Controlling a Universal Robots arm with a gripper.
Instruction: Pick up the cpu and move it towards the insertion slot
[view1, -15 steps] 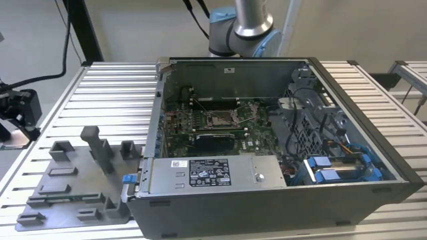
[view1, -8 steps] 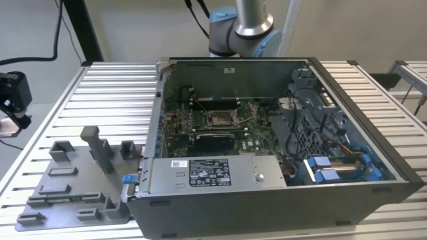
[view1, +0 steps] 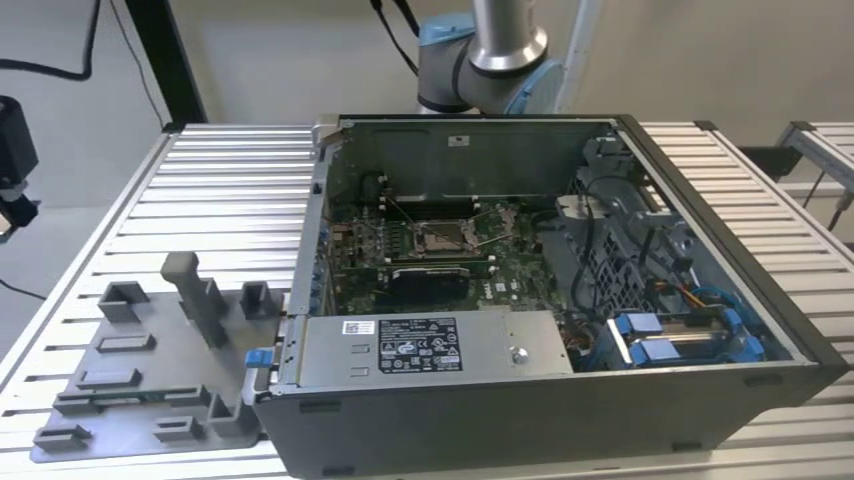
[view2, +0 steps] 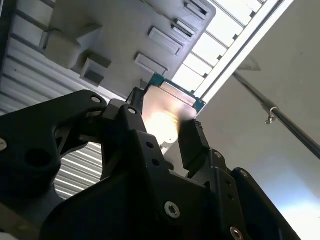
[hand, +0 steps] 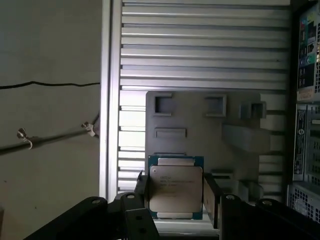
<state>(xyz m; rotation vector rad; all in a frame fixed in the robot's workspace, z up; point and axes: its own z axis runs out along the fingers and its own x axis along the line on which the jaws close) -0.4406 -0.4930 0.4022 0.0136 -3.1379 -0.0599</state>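
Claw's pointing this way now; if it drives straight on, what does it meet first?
Probably the grey tray, straight beyond the cpu held in the claw; depth is hard to judge.

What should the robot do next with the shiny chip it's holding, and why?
Probably it should carry the cpu across toward the open computer case. In the first wrist view, the gripper has the chip clamped by two opposite edges with the grey tray behind it. The insertion slot sits on the green board inside that case, away from the tray.
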